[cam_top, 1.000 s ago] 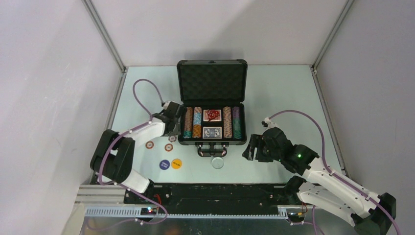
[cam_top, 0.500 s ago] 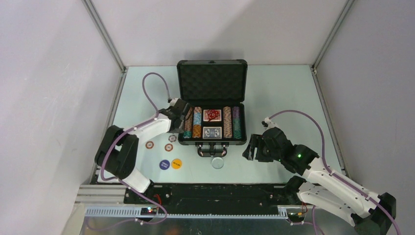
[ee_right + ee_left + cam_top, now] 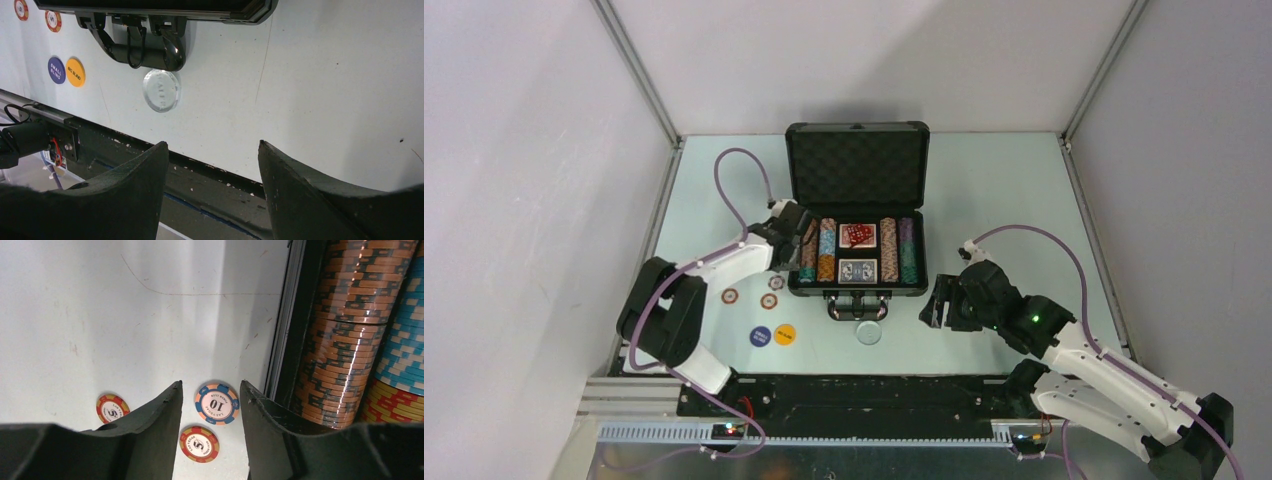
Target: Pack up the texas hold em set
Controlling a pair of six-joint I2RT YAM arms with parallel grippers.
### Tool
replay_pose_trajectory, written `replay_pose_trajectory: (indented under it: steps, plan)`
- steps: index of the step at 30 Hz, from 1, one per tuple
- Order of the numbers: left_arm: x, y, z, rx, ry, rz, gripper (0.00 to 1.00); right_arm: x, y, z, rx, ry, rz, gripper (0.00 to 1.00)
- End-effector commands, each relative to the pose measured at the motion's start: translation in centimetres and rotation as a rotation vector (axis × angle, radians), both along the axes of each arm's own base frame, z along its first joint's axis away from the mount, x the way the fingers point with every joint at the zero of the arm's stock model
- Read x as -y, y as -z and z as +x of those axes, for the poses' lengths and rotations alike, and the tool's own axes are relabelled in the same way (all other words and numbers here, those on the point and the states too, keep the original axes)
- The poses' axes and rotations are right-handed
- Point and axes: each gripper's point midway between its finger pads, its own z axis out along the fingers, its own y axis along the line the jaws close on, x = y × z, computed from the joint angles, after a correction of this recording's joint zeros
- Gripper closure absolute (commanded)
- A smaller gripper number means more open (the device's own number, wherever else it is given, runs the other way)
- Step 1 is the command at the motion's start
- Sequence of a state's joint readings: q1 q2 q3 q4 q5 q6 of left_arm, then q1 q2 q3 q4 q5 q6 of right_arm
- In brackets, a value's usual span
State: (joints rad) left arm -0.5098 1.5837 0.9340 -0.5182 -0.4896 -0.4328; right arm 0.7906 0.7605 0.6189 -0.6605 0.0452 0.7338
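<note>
The left hand (image 3: 211, 386) hovers half-parted and empty beside the open black hard case (image 3: 857, 168). The right hand (image 3: 212, 145) gapes wide, empty, over the pale desk (image 3: 1004, 200).

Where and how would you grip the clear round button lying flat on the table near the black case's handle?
Take the clear round button by its rim, probably coming straight down. It lies flat on the pale table, so only opposite edges offer purchase. Pinch it left to right, since the black case handle sits close on its far side.
</note>
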Motion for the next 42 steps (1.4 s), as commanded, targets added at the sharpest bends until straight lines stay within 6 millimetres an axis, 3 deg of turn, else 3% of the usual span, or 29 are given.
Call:
replay_pose_trajectory:
  steps: [1, 9, 14, 19, 28, 35, 42]
  plan:
    - [14.1, 0.5, -1.3, -0.055, 0.252, -0.590, 0.45, -0.2, -0.6, 0.4, 0.022, 0.016, 0.019, 0.30]
    - [16.4, -0.2, -1.5, -0.061, 0.320, -0.701, 0.45, -0.6, -0.6, 0.5, 0.017, 0.010, 0.027, 0.30]
    - [16.1, 0.1, -1.5, -0.056, 0.312, -0.690, 0.45, -0.3, -0.5, 0.4, 0.017, 0.018, 0.019, 0.30]
    - [13.1, -0.3, -0.6, -0.008, 0.234, -0.576, 0.42, -0.3, -0.6, 0.4, 0.017, 0.018, 0.020, 0.30]
    - [6.8, -5.1, 0.0, 0.107, 0.121, -0.405, 0.37, -0.4, -0.5, 0.5, 0.017, 0.017, 0.020, 0.30]
    - [2.0, -2.4, -1.6, 0.058, -0.003, -0.371, 0.26, -0.6, -0.4, 0.5, 0.015, 0.012, 0.019, 0.30]
    - [0.1, 0.1, -2.5, 0.009, -0.084, -0.322, 0.22, -0.9, -0.4, 0.5, 0.014, 0.005, 0.024, 0.30]
